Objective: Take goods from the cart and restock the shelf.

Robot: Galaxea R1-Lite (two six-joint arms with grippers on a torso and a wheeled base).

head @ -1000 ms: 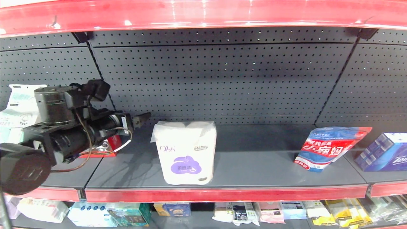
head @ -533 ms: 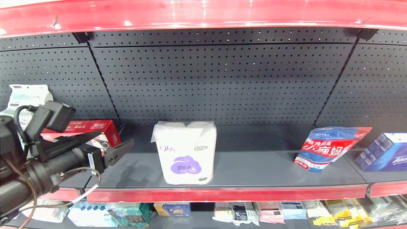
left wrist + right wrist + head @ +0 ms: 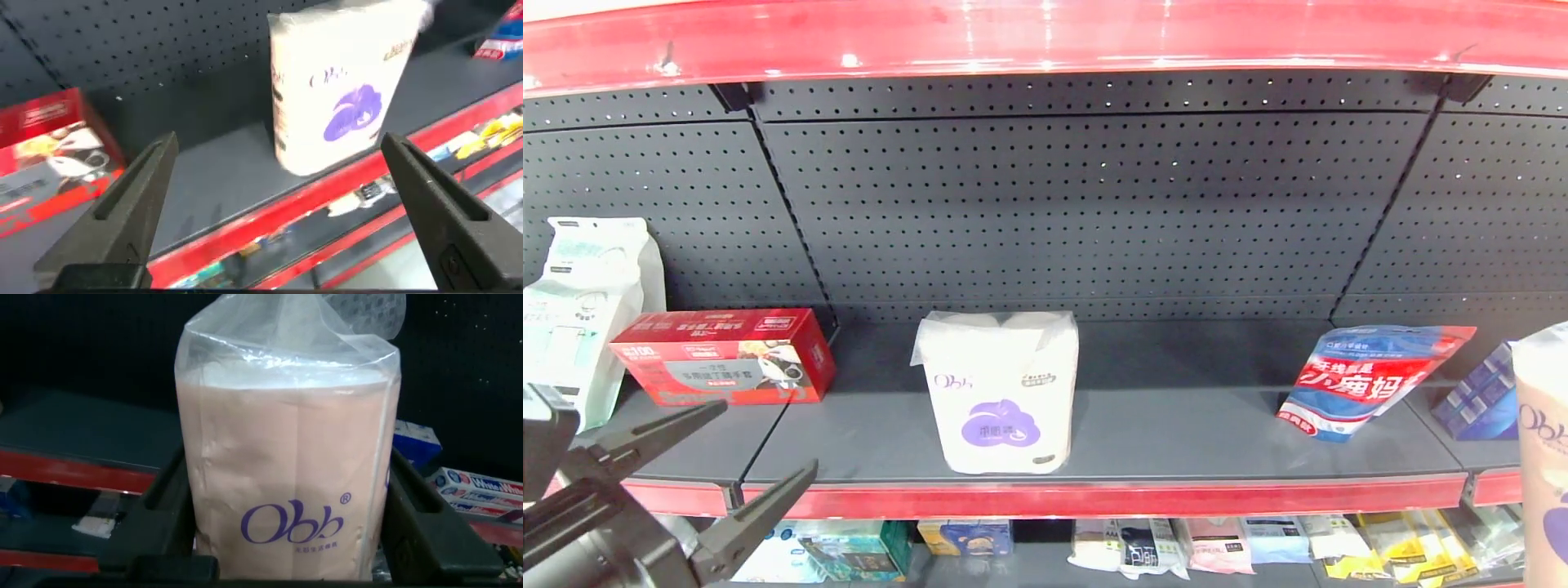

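A white toilet paper pack with a purple mark [image 3: 999, 392] [image 3: 339, 90] stands upright near the front of the grey shelf [image 3: 1176, 408]. My left gripper [image 3: 768, 437] [image 3: 278, 140] hangs open in front of the shelf's red lip, left of and below that pack, with nothing between its fingers. A second pack of the same kind [image 3: 286, 482] sits wrapped in clear plastic between the fingers [image 3: 163, 506] of my right gripper [image 3: 290, 531], which is shut on it. This held pack [image 3: 1543, 457] shows at the far right edge of the head view, in front of the shelf.
A red box [image 3: 723, 355] [image 3: 49, 151] and a white bag [image 3: 580, 302] sit at the shelf's left. A blue and red pouch [image 3: 1368, 380] leans at the right, beside a blue tissue box [image 3: 1478, 396]. The lower shelf holds several small packs [image 3: 1135, 543].
My left arm has pulled back from the shelf and to the left, its gripper open. The pack held by my right gripper has come into the head view at the right edge.
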